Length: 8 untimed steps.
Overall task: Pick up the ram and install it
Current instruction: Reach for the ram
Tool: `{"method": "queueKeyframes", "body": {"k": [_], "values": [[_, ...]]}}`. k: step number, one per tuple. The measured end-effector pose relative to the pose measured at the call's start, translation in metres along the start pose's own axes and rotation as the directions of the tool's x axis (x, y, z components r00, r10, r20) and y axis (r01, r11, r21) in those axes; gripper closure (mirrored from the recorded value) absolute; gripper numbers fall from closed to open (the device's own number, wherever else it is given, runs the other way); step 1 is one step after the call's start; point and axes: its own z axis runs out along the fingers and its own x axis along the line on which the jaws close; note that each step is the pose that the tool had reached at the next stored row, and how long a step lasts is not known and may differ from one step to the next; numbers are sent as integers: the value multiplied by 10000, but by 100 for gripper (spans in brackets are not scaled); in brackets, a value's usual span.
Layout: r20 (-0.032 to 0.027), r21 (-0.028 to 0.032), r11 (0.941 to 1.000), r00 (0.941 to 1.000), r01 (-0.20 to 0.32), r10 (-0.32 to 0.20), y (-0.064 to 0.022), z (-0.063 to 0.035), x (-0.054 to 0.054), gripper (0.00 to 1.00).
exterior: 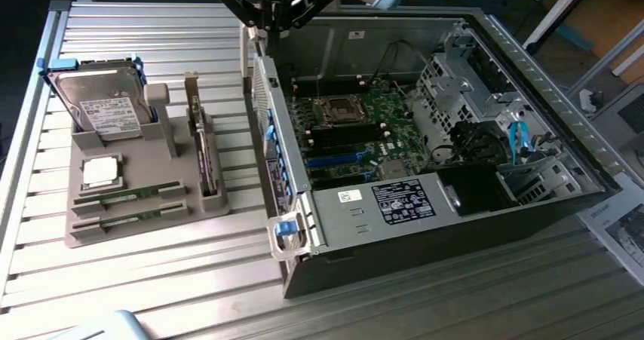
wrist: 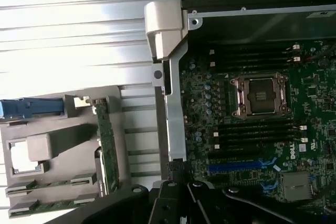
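See the gripper (exterior: 270,25) pinched shut on nothing, hanging above the side wall of the computer case (exterior: 332,238). Find the ram (exterior: 129,196) outside the case, slotted in the grey holder (exterior: 151,231) beside that wall, well apart from the gripper, long axis pointing toward the case

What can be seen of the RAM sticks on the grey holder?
Two are in view: the first RAM stick and the second RAM stick, each a long, slim green circuit board. They lie parallel in the grey holder, ends caught in grey clips, at the end away from the hard drive and just past the silver processor chip. Neither is installed. Only the holder touches them, and both lie apart from the open computer case.
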Motion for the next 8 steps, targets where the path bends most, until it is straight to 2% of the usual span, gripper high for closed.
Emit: {"method": "queueKeyframes", "body": {"k": [8], "values": [[0, 0, 10000, 10000, -1, 1, -23, -9, 310, 90]]}}
